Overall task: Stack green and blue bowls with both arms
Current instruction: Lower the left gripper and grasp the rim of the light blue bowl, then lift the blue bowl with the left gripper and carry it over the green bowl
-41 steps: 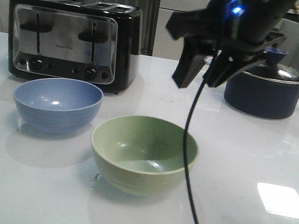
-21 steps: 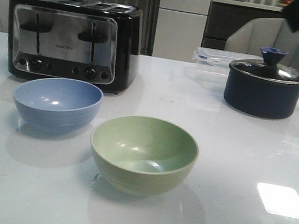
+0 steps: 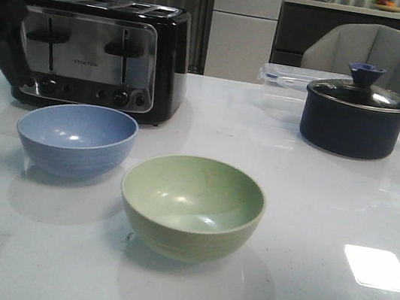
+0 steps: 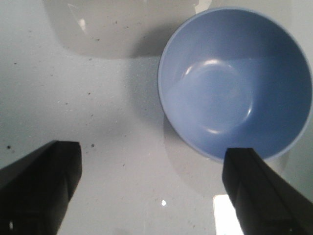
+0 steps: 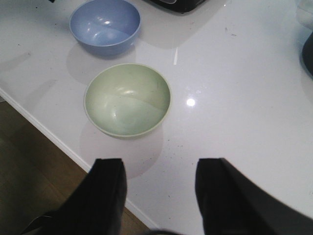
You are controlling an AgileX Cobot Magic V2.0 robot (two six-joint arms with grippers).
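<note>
Matte round green bowl (image 3: 191, 206); blue bowl (image 3: 76, 138)

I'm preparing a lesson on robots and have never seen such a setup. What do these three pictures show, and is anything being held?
This is a two-armed robot at a white table. The front picture looks forward over the table. The other two come from cameras on its wrists, with the black fingers at the bottom. The left hand hangs open above the blue bowl; the right hand is part open, off to the side of the green bowl. A toaster and a lidded pot stand behind. Nothing is held, and the bowls sit apart, unstacked.
</note>
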